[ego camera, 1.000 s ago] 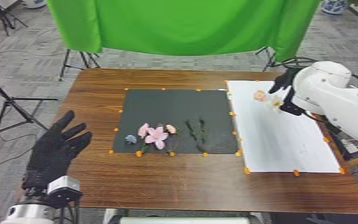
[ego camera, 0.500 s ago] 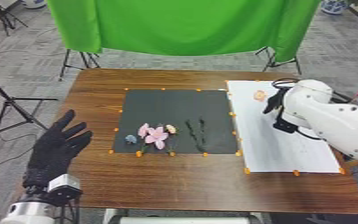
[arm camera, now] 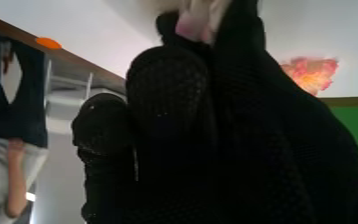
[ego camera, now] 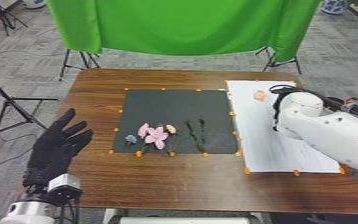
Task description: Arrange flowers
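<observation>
Along the near left side of the brown table (ego camera: 223, 196), the left hand (ego camera: 58, 146) waits with its fingers spread, unchanged over the last second. Beyond it, inward, the dark mat (ego camera: 164, 107) carries a small blue flower (ego camera: 130, 139), a pink flower (ego camera: 158, 136), a little peach flower (ego camera: 171, 129) and two green sprigs (ego camera: 203, 136). The sprigs lie side by side, long axes running near to far; the pink and peach blooms have their heads toward the far side and their stems toward the near edge.

Farther out, over the white sheet (ego camera: 262, 145), the right arm (ego camera: 322, 122) has come nearer since a second ago, and its white shell now covers the spot where a pale bloom lay uncovered. In the right wrist view, pink-and-white petals (arm camera: 196, 21) sit at the tips of the right hand (arm camera: 167, 80), apparently pinched between thumb and fingers. That suggests a flower is now in hand, ready for placing. Its petals point out past the fingertips; its stem and full long axis cannot be told.

Farthest on the sheet, an orange-pink flower (ego camera: 260, 95) lies where it was, apart from the hand, probably for a later pick.
</observation>
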You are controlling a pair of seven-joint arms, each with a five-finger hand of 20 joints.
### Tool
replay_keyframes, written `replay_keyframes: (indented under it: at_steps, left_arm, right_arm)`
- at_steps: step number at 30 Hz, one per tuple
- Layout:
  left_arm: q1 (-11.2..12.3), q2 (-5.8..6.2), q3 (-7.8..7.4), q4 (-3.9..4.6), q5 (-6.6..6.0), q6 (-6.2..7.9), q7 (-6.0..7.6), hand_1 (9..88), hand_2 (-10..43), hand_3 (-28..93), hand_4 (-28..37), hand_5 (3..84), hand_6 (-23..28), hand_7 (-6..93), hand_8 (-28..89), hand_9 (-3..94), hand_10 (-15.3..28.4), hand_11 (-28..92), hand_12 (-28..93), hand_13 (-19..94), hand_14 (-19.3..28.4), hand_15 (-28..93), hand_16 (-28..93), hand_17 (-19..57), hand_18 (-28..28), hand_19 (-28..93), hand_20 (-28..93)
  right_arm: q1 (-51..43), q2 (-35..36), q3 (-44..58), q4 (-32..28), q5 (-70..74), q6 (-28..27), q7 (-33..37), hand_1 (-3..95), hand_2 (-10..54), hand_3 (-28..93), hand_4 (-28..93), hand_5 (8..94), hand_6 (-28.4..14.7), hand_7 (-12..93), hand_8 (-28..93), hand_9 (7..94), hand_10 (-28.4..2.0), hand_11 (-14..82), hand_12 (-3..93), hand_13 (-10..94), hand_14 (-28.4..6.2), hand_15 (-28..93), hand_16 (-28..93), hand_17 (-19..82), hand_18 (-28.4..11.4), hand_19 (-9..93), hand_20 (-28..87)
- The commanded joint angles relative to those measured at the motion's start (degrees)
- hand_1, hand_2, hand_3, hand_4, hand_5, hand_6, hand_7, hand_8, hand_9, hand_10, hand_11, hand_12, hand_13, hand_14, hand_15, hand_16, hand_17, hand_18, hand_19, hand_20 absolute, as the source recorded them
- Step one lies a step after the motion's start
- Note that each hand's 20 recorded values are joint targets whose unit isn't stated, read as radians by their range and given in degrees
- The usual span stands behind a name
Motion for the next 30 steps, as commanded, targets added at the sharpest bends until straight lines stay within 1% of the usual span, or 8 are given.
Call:
replay_keyframes:
  at_steps: [1, 7, 9, 19, 21, 22, 26, 30]
  left_arm:
    - [1.8, -0.15, -1.01, -0.17, -0.38, 0.43, 0.71, 30.0, 6.8, 63, -20.0, 33.4, 8.1, 8.2, -7, 30.1, 19.1, 26, 11, 21, 27.3, 56, -12, -7.5, 28.4, 53, -2]
    - [2.7, -0.69, -2.35, -0.34, -0.04, -0.12, 0.27, 29.7, 6.7, 63, -20.1, 33.3, 8.0, 8.2, -7, 30.1, 19.1, 26, 11, 21, 27.4, 56, -12, -7.4, 28.4, 53, -2]
    - [3.2, 0.73, -2.37, -0.45, -1.27, 0.67, 1.63, 29.7, 6.6, 63, -20.1, 33.4, 8.0, 8.2, -7, 30.1, 19.1, 26, 11, 21, 27.4, 56, -12, -7.3, 28.4, 53, -2]
    - [5.8, -0.75, -5.52, -1.08, -0.16, -0.35, 0.43, 29.4, 6.3, 62, -20.0, 33.2, 8.0, 7.9, -7, 30.2, 19.3, 26, 11, 21, 27.7, 56, -12, -6.6, 28.4, 54, -2]
    - [5.9, -1.95, -6.29, -1.18, 0.75, -0.95, -1.1, 29.3, 6.2, 62, -19.9, 33.2, 8.0, 7.9, -7, 30.2, 19.3, 26, 11, 21, 27.8, 56, -12, -6.5, 28.4, 54, -2]
    - [6.6, -1.21, -6.34, -1.35, 0.1, -0.33, 0.16, 29.2, 6.1, 62, -19.9, 33.2, 8.0, 7.9, -7, 30.2, 19.4, 26, 11, 21, 27.9, 56, -12, -6.5, 28.4, 54, -2]
    - [6.6, -2.05, -7.11, -1.37, 0.71, -0.74, -0.85, 29.2, 6.1, 62, -19.9, 33.2, 8.0, 7.7, -7, 30.3, 19.5, 26, 11, 21, 27.9, 56, -12, -6.4, 28.4, 54, -2]
    - [7.3, -1.18, -7.38, -1.5, 0.0, -0.36, -0.05, 29.2, 6.1, 62, -19.9, 33.3, 8.0, 7.6, -7, 30.4, 19.6, 26, 11, 21, 28.0, 56, -12, -6.4, 28.4, 54, -2]
  right_arm:
    - [3.0, 0.6, -2.0, -1.0, -2.2, 2.5, -0.4, 60.7, -8.3, 71, -28, 73.6, 1.8, 29, 2, 89.1, -6.6, 6.5, 29.9, 82, -2.6, 64, 14, 54, -12.7, 93, 28]
    - [5.1, 0.2, -3.0, -1.3, -2.6, 3.5, -0.7, 60.7, -9.1, 72, -28, 74.7, 1.8, 29, 2, 90.2, -6.8, 6.5, 30.9, 83, -2.3, 64, 15, 55, -12.5, 93, 29]
    - [5.8, -0.1, -3.0, -1.3, -2.4, 3.2, -0.9, 60.8, -9.2, 72, -28, 75.3, 1.8, 29, 3, 90.4, -6.7, 6.7, 31.4, 83, -2.2, 64, 15, 55, -12.4, 93, 29]
    - [7.1, -0.1, -2.2, -5.6, -2.8, 3.0, -2.3, 60.9, -9.5, 73, -28, 76.7, 1.5, 28, 3, 91.2, -7.2, 6.7, 32.5, 83, -2.0, 64, 15, 55, -12.4, 93, 30]
    - [6.7, -0.3, -1.3, -7.4, -3.4, 1.8, -3.0, 61.0, -9.5, 73, -28, 76.8, 1.4, 28, 3, 91.3, -7.3, 6.7, 32.6, 84, -2.1, 64, 15, 56, -12.5, 93, 30]
    - [6.7, -0.8, -0.9, -8.1, -3.7, 1.5, -3.8, 61.1, -9.5, 73, -28, 76.8, 1.4, 28, 3, 91.4, -7.3, 6.7, 32.5, 84, -2.1, 64, 15, 56, -12.5, 93, 30]
    - [6.3, -2.4, 0.4, -11.5, -4.3, -0.2, -6.1, 61.1, -9.5, 73, -28, 77.2, 1.1, 27, 4, 91.4, -7.4, 6.6, 32.7, 84, -2.3, 64, 16, 56, -12.6, 93, 31]
    - [5.2, -5.0, 1.8, -14.5, -4.6, -2.3, -7.9, 61.2, -9.5, 73, -28, 77.3, 0.9, 27, 4, 91.5, -7.5, 6.6, 32.7, 84, -2.4, 64, 16, 56, -12.8, 93, 31]
